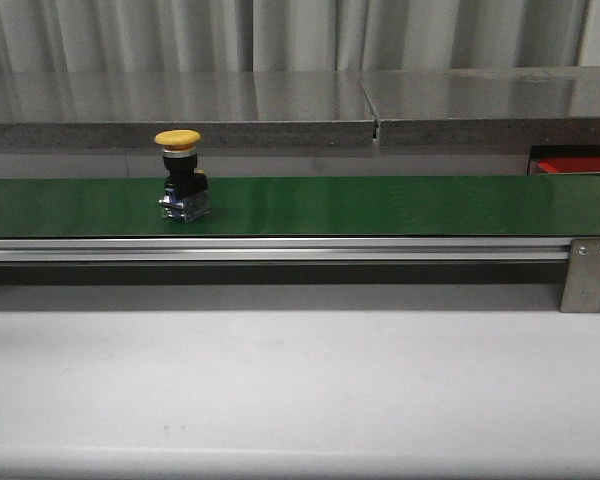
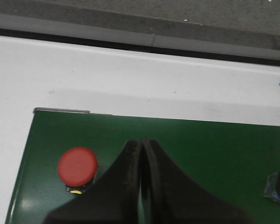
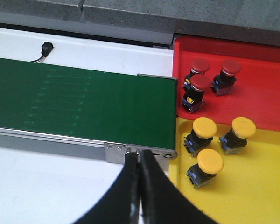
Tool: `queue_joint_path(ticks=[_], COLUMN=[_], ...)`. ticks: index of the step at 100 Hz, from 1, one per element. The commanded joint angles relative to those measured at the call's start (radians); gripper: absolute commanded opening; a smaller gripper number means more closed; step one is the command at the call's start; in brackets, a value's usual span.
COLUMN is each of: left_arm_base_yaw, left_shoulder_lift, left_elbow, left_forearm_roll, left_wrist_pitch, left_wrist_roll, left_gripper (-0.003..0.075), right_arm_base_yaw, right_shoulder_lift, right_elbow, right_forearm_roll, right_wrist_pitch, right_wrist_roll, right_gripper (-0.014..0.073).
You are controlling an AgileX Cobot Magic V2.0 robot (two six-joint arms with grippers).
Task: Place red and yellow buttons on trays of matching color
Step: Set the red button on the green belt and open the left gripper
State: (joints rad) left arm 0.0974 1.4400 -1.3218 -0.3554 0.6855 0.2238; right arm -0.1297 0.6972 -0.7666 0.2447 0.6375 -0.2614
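Note:
A yellow button stands upright on the green belt, left of centre. A red button sits near the belt's end, just beside my left gripper, which is shut and empty above the belt. At the belt's other end lie a red tray holding three red buttons and a yellow tray holding three yellow buttons. My right gripper hovers shut and empty over the belt's end bracket, next to the yellow tray. Neither gripper shows in the front view.
A metal rail runs along the belt's front edge, ending in a bracket. A grey ledge runs behind the belt. White table lies in front. A small black connector sits behind the belt. The red tray's corner shows at the far right.

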Motion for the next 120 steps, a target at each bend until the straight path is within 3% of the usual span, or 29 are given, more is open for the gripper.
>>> queue_joint_path(ticks=[1,38,91,120], left_arm_base_yaw=[-0.050,-0.145,-0.147,-0.147], left_shoulder_lift=[-0.067,-0.249,-0.612,-0.704], left_elbow=[-0.016,0.153,0.460,0.520], left_forearm_roll=[0.004,0.007,-0.004,0.003], left_wrist_pitch=[-0.036,-0.053,-0.059,-0.064], left_wrist_roll=[0.002,0.002,0.002,0.002], left_gripper=[-0.0020,-0.0020,-0.0020,-0.0020], right_arm_base_yaw=[0.000,0.000,0.000,0.050], right_shoulder_lift=[-0.003,-0.003,0.024,0.173], right_elbow=[-0.025,-0.025,-0.034,-0.167], right_forearm_roll=[0.000,0.016,0.029,0.029], right_wrist_pitch=[-0.070,-0.072,-0.076,-0.047], right_wrist_roll=[-0.013,-0.012,-0.012,-0.013], right_gripper=[-0.0108,-0.0108,-0.0108,-0.0108])
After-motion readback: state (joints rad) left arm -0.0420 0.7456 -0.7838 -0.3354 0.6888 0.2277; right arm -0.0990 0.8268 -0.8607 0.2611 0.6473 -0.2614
